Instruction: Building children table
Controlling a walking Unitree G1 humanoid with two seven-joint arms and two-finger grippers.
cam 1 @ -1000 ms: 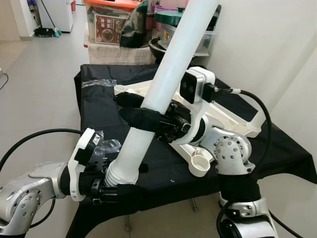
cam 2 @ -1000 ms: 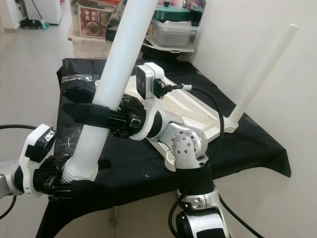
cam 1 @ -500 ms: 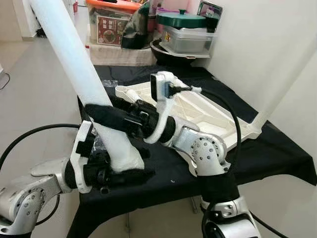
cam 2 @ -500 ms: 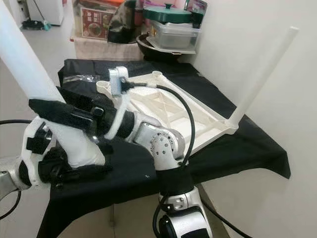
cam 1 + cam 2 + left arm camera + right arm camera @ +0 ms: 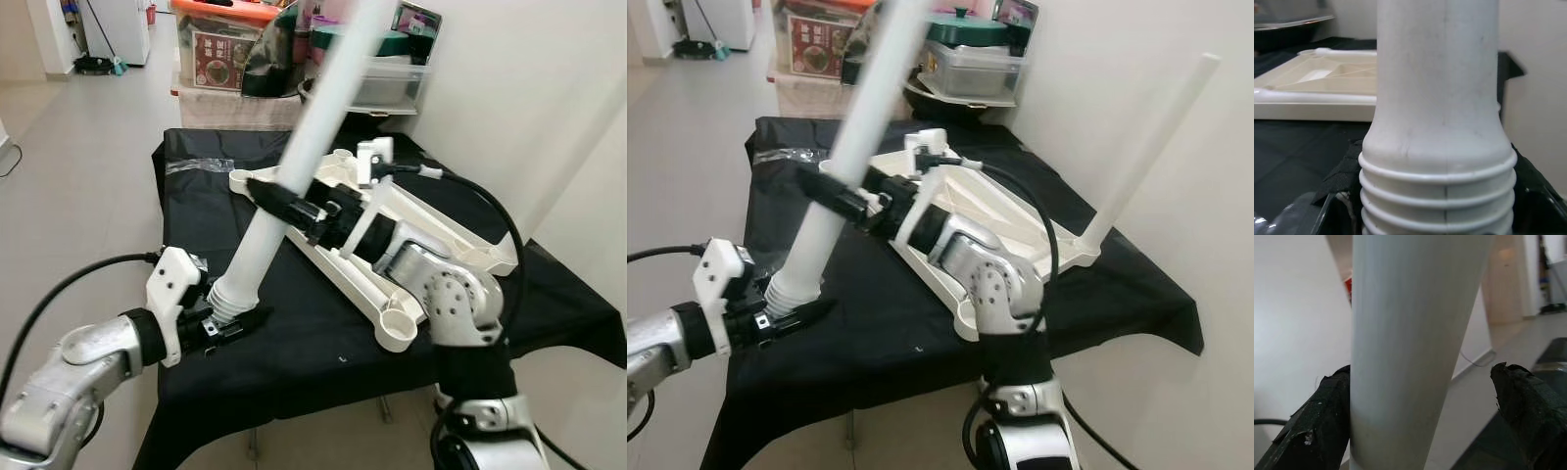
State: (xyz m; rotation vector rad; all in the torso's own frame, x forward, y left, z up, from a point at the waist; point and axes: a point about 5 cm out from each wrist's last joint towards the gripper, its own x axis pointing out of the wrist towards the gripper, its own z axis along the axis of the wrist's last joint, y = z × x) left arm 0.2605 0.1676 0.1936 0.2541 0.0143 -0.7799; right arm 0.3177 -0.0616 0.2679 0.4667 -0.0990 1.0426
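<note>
A long white table leg (image 5: 294, 166) slants up and to the right over the black-covered table (image 5: 323, 362). My left gripper (image 5: 233, 315) is shut on its ribbed, threaded lower end (image 5: 1436, 191), well above the cloth. My right gripper (image 5: 276, 201) is open around the leg's middle: one finger (image 5: 1317, 426) lies against the leg (image 5: 1405, 347), the other stands well apart. The white tabletop (image 5: 431, 230) lies upside down on the table, with a round leg socket (image 5: 396, 329) at its near corner. Another white leg (image 5: 1146, 147) stands up from its far right corner.
A clear plastic bag (image 5: 196, 164) lies at the table's back left. Boxes (image 5: 216, 49) and lidded containers (image 5: 970, 49) are stacked behind the table. A white wall (image 5: 549, 117) runs close along the right. Open tiled floor (image 5: 69, 147) lies to the left.
The leg has swung from leaning left to leaning right. My left gripper has lowered its threaded end toward the cloth. My right arm has stretched out over the tabletop.
</note>
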